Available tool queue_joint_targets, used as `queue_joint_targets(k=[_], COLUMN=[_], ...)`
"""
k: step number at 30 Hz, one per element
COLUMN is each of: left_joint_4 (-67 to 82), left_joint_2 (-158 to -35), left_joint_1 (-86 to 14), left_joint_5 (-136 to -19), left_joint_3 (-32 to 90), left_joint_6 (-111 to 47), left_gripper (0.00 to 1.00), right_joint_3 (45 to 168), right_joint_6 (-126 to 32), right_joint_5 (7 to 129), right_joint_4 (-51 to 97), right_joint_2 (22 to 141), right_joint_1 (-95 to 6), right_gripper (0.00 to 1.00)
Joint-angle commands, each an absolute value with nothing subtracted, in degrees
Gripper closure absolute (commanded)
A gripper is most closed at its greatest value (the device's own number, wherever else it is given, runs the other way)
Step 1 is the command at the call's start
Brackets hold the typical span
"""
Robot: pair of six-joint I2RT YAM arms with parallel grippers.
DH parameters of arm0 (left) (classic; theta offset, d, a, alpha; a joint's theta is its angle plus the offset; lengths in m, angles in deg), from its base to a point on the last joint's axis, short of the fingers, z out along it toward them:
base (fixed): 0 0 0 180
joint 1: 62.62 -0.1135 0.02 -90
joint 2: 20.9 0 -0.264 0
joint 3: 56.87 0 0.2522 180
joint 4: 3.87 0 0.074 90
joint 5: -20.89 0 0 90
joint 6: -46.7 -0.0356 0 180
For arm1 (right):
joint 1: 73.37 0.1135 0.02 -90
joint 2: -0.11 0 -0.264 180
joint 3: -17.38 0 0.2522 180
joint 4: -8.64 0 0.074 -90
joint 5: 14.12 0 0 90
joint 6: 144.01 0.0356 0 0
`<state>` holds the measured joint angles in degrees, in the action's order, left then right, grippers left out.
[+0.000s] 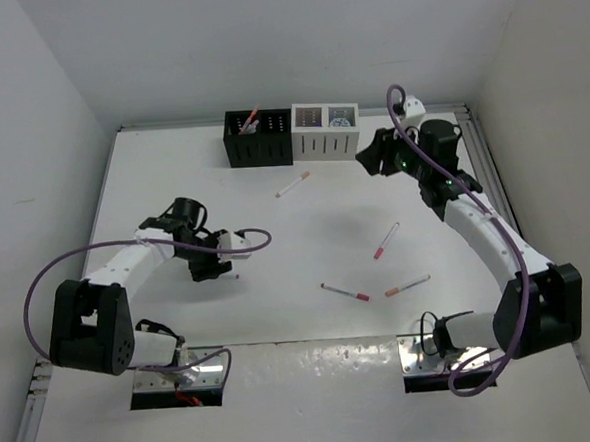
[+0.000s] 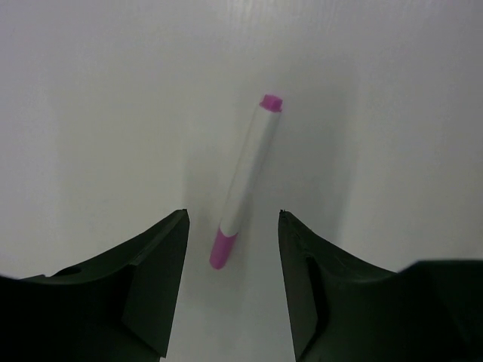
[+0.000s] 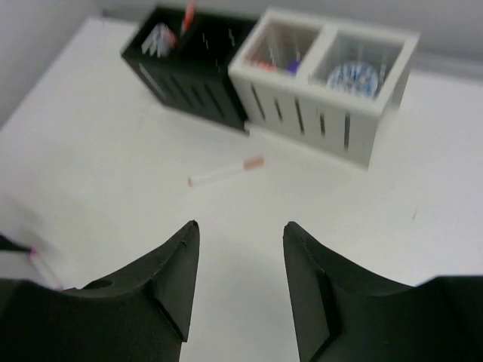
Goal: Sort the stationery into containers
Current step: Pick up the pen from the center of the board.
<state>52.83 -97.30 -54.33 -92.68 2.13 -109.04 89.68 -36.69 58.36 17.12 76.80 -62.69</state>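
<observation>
1. Stationery lies loose on the worktop (image 1: pixel 172 168) and some already stands in the boxes.
2. My left gripper (image 2: pixel 232 219) is low over the left half of the worktop, nearer the near edge. Its jaws are spread, with a white pen with pink ends (image 2: pixel 247 177) lying flat between them. I see a gap on each side, so nothing is pinched.
3. My right gripper (image 3: pixel 241 230) hangs above the far right part of the worktop, jaws spread and with nothing between them.
4. At the middle of the far edge, the black box (image 1: pixel 258 143) and the white box (image 1: pixel 325 139) stand side by side and touching, black on the left.
5. A red pen (image 1: pixel 252 118) sticks up from the black box's left compartment.
6. In the white box, a round blue-and-white thing (image 3: pixel 356 75) sits in the right compartment. Its left compartment holds some pens, too blurred for me to count.
7. An orange-tipped pen (image 1: pixel 293 185) lies just in front of the boxes.
8. A red-tipped pen (image 1: pixel 385 240) lies right of the centre.
9. Nearer the near edge lie another red-ended pen (image 1: pixel 345 292) and an orange-ended pen (image 1: pixel 407 286), close together and apart.
</observation>
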Motion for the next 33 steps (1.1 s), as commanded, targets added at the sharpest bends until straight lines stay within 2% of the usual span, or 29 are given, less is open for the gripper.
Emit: queue_joint_targets(k=[1,6,14,20,21,25,26,30,33], left_joint_4=[49.5,46.5,40.6,37.6,37.1,36.2,36.2,40.6,40.1], left_joint_2=[-97.4,-100.3,-106.3,-108.9,-109.0,-109.3,-109.5,-111.6,-111.8], left_joint_1=[-50.4,-45.3,-41.1,-38.5,-38.4,-37.3,-37.7,-44.2,-50.7], left_joint_5=[-89.8,-86.0,-82.7,-81.3,-81.1,-82.5,-83.7,-95.7,-115.4], left_joint_3=[0.2,-1.0,-2.0,-2.7,-2.8,-2.2,-0.6,9.8,18.3], left_joint_6=[-109.7,-108.1,-107.2,-106.5,-105.8,-103.0,-99.8,-90.2,-77.1], left_gripper=[0.43,0.43,0.5,0.7,0.77,0.94,0.99,1.0,1.0], right_joint_3=[86.4,85.5,85.9,85.6,85.5,85.1,85.3,87.8,91.5], right_joint_6=[-37.9,-36.7,-36.9,-37.4,-37.6,-38.3,-38.6,-43.2,-45.3], right_joint_5=[54.7,54.2,51.9,51.1,51.2,51.0,50.7,47.7,43.4], right_joint_4=[22.2,25.3,28.0,29.9,30.0,31.0,31.1,33.7,35.4], right_joint_2=[71.4,69.6,68.9,68.4,68.1,67.2,67.1,67.8,68.9], right_joint_1=[-64.1,-66.3,-67.5,-67.8,-67.7,-67.9,-67.9,-68.0,-67.2], right_gripper=[0.52,0.52,0.54,0.54,0.55,0.55,0.55,0.57,0.59])
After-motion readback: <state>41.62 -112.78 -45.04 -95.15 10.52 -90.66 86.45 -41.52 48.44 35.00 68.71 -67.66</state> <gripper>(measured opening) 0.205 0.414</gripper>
